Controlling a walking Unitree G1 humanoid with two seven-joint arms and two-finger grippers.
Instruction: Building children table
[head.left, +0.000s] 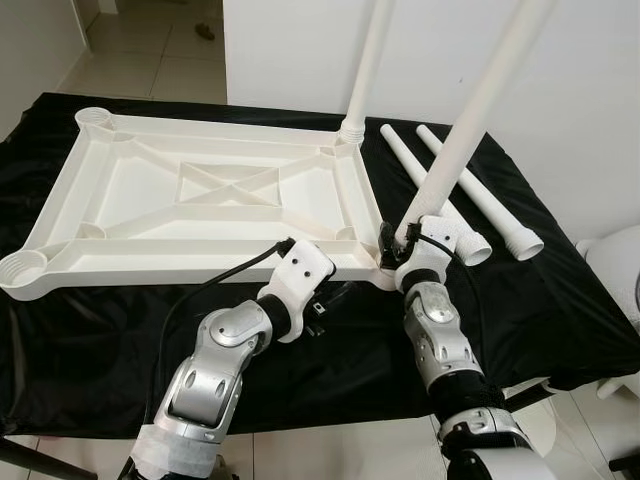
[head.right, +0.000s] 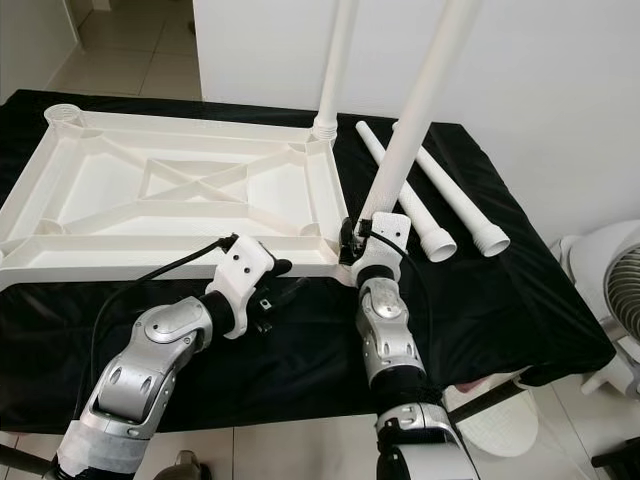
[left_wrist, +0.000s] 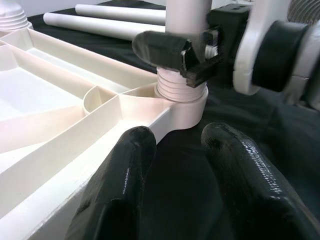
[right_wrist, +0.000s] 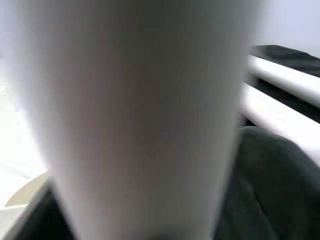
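- The white tabletop (head.left: 200, 200) lies upside down on the black cloth (head.left: 560, 300), ribs up, with a socket at each corner.
- One leg (head.left: 365, 70) stands upright in the far corner socket at about 1 o'clock of the tabletop.
- The right gripper (left_wrist: 192, 52) is clamped on a second leg (head.left: 470, 130) just above its threaded end, which sits in the near corner socket (left_wrist: 182, 105) at about 5 o'clock; this leg stands upright.
- The left gripper (left_wrist: 175, 190) rests at the tabletop's near edge, just beside that socket, fingers (left_wrist: 120, 185) parted and holding nothing.
- Two spare legs (head.left: 480, 200) lie on the cloth at 3 o'clock.
- Judged step: seating the second leg. Next, it likely needs turning so the thread bites, the left gripper steadying the rim.
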